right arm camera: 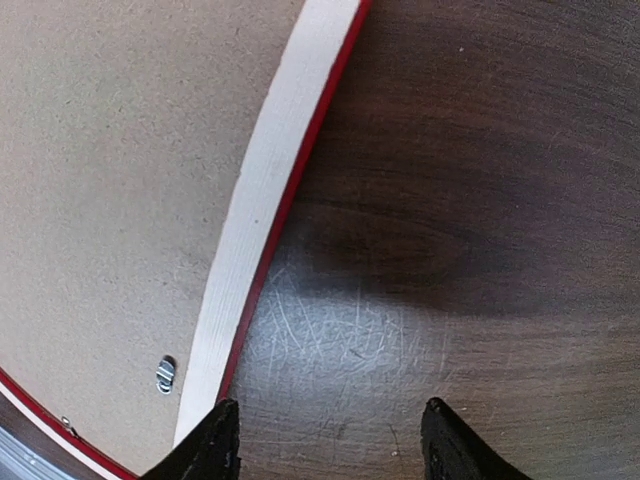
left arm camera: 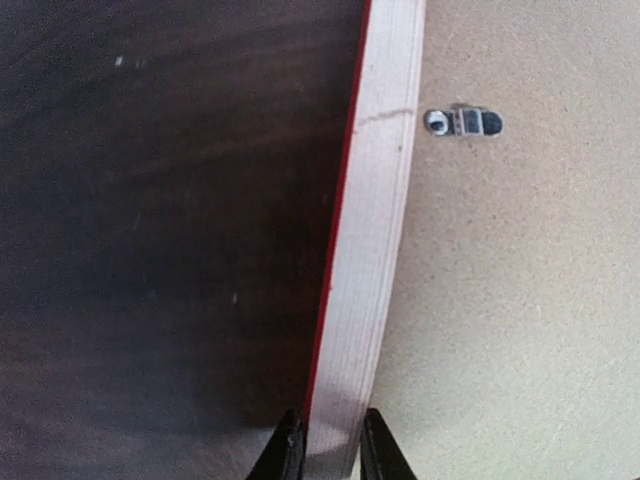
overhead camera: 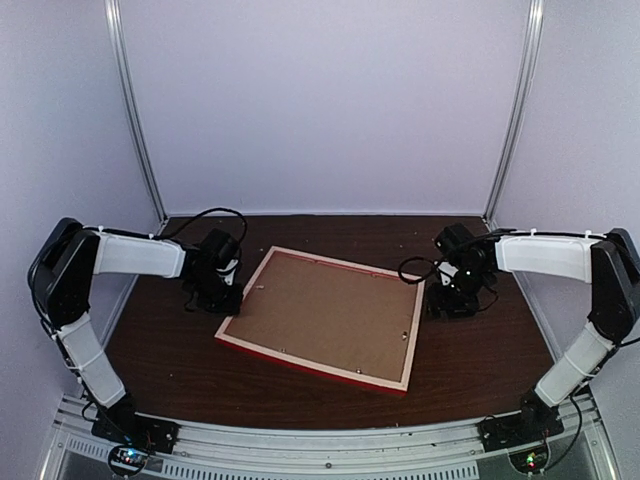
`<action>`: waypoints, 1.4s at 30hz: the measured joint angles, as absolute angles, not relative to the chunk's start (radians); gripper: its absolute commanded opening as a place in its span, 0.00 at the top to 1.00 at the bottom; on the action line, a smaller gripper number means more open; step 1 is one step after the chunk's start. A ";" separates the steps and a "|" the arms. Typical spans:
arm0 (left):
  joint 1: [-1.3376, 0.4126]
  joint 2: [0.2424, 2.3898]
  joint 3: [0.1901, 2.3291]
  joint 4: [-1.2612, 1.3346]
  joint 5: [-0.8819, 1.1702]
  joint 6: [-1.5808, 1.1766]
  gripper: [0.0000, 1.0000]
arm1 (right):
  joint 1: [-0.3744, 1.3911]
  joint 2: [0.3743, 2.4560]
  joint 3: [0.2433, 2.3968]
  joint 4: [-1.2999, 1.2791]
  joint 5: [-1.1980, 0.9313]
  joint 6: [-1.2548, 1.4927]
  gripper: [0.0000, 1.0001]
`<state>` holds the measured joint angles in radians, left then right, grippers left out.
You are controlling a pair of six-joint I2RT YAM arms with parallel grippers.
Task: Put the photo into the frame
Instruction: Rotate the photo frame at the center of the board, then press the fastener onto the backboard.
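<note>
Frame (overhead camera: pixel 310 363) lies back-up near the middle of the table (overhead camera: pixel 470 350), turned a little askew, one corner pointing toward the table's front edge. A brown board (overhead camera: pixel 325 315) fills its opening, and a small metal clip (left arm camera: pixel 463 122) sits on the board just inside the frame's left side. No photo shows in any view, so I cannot tell where it is; it may lie under the board.

The left gripper (left arm camera: pixel 335 450) is narrowed onto the frame's left side, pinching the wood. One finger is against the red outer edge and the other on the board side of the pale wood. The right gripper (right arm camera: pixel 330 445) stands wide, with only bare table between its fingers. Its inner finger is just beside the frame's right side.

The frame looks thin, stiff and light for its spread, so it should lift as one piece. A single pinch at one side would likely let it swing, so a hold on opposite sides, mid-length, seems safest. The painted edge looks smooth and may slip. The board is probably best freed at its clips rather than pried. The photo, being paper, would want gentle handling by its border.
</note>
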<state>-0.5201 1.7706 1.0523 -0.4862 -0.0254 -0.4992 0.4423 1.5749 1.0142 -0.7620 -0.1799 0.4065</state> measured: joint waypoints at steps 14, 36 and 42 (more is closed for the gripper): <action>-0.818 1.537 0.816 -0.556 -0.071 -0.771 0.69 | 0.442 1.658 1.015 -0.650 -0.221 0.453 0.42; -0.891 1.485 0.948 -0.704 -0.233 -0.753 0.14 | 0.441 1.741 1.053 -0.623 -0.199 0.413 0.77; -0.813 1.505 0.972 -0.712 -0.237 -0.686 0.12 | 0.440 1.740 1.055 -0.628 -0.186 0.408 0.88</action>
